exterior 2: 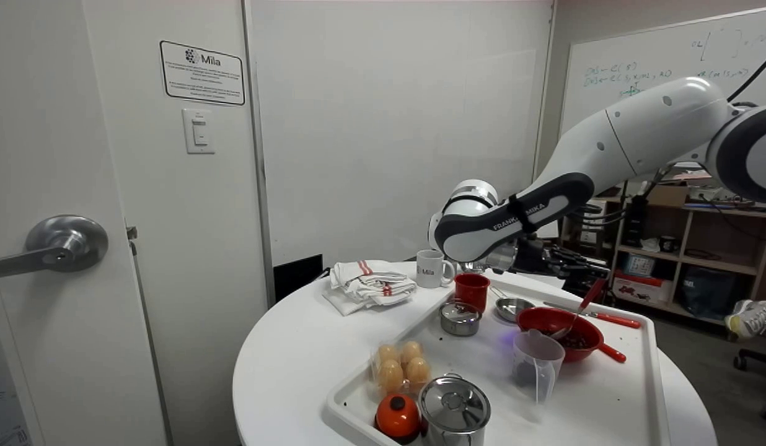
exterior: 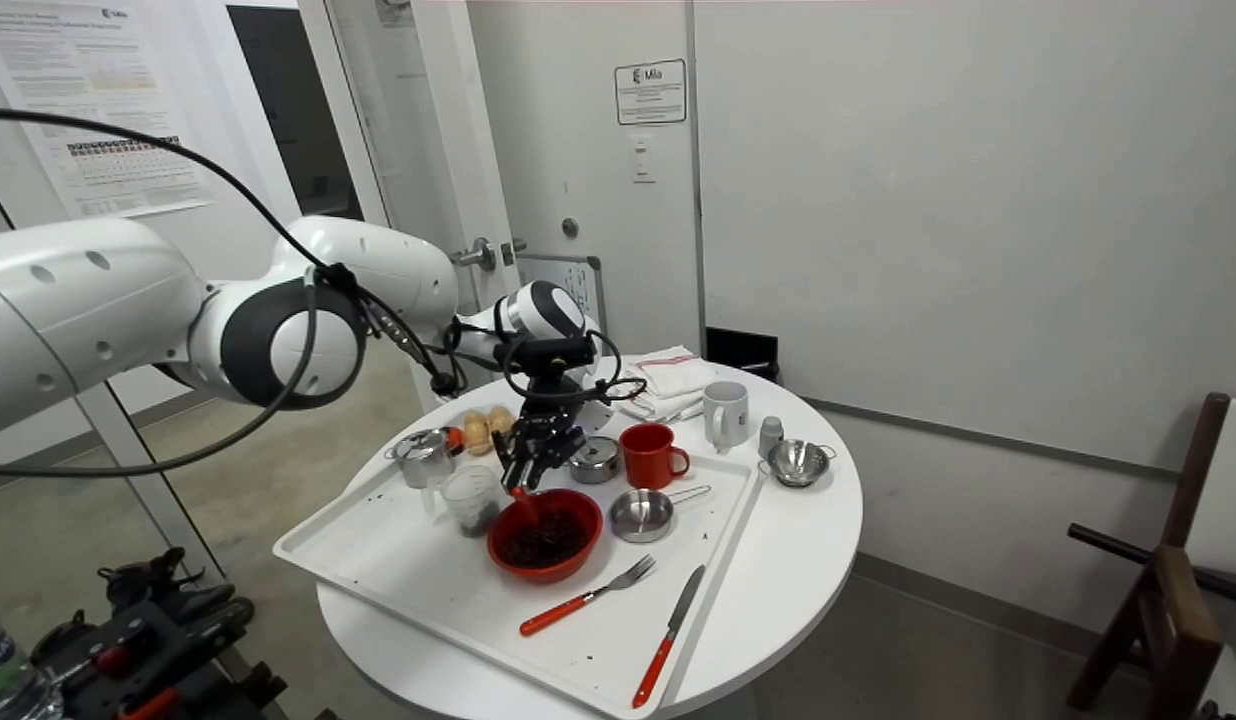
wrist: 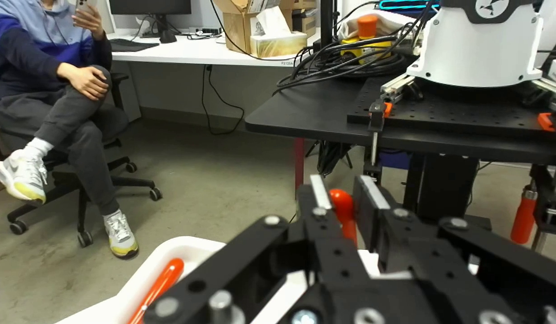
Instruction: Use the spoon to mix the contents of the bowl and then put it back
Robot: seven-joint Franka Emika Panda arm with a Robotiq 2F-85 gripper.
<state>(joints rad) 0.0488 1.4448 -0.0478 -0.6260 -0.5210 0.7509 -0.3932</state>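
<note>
The wide red bowl (exterior: 543, 574) stands on the white tray and holds dark contents (exterior: 548, 541). It also shows in an exterior view (exterior 2: 584, 354). The spoon (exterior 2: 590, 295) leans in the bowl with its red handle up. Its lower part looks silvery there, and its tip is among the contents. My gripper (exterior: 521, 480) is above the bowl's edge, with its fingers drawn close together. In the wrist view, the rounded end of the spoon's red handle (wrist: 343, 207) sits between the finger pads (wrist: 339, 186), and they look shut on it. The bowl is hidden in the wrist view.
On the white tray (exterior: 418, 570) are a clear measuring cup (exterior: 471, 500), a fork (exterior: 588, 597), a knife (exterior: 670, 635), a metal pan (exterior: 642, 515), a lidded metal pot (exterior: 595, 460) and a red mug (exterior: 650, 456). Eggs (exterior 2: 401, 365) and a metal canister (exterior 2: 455, 406) stand at one end.
</note>
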